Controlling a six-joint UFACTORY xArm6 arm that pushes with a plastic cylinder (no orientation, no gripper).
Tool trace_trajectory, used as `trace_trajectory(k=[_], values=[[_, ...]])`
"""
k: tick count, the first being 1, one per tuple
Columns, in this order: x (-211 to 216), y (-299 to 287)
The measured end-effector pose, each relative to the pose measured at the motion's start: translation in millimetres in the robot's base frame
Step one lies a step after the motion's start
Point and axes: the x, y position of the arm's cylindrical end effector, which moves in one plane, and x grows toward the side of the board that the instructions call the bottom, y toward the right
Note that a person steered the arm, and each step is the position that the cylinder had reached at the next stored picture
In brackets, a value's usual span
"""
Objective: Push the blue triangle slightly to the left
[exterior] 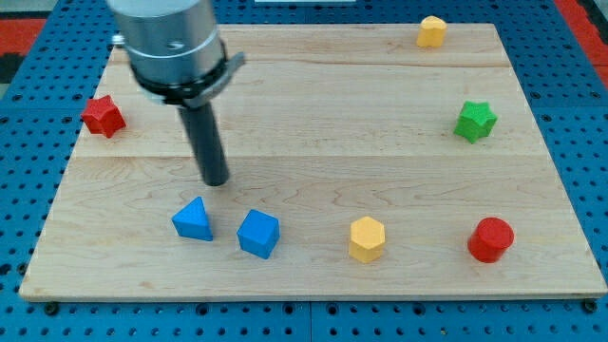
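The arm's dark rod comes down near the left of the wooden surface (313,123). It is itself the end effector and holds nothing, so there is no grasp or release to tell. Its tip (217,181) rests just beyond the blue triangle (193,219), slightly to the triangle's right, with a small gap between them. The triangle lies near the front edge at the left, with the blue cube (258,234) just beside it on the right. Further right along the front sit a yellow hexagon (367,238) and a red cylinder (490,238). A red star (103,116) lies at the left edge, a green star (475,122) at the right, and another yellow block (431,31) at the far right.
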Motion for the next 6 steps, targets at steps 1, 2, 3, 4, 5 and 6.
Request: trace_trajectory(k=[1, 2, 3, 4, 5, 6], values=[[0.2, 14.8], [29.3, 2.5], [34.2, 4.0], [35.9, -39.0], [35.0, -61.0], [30.1, -50.0]])
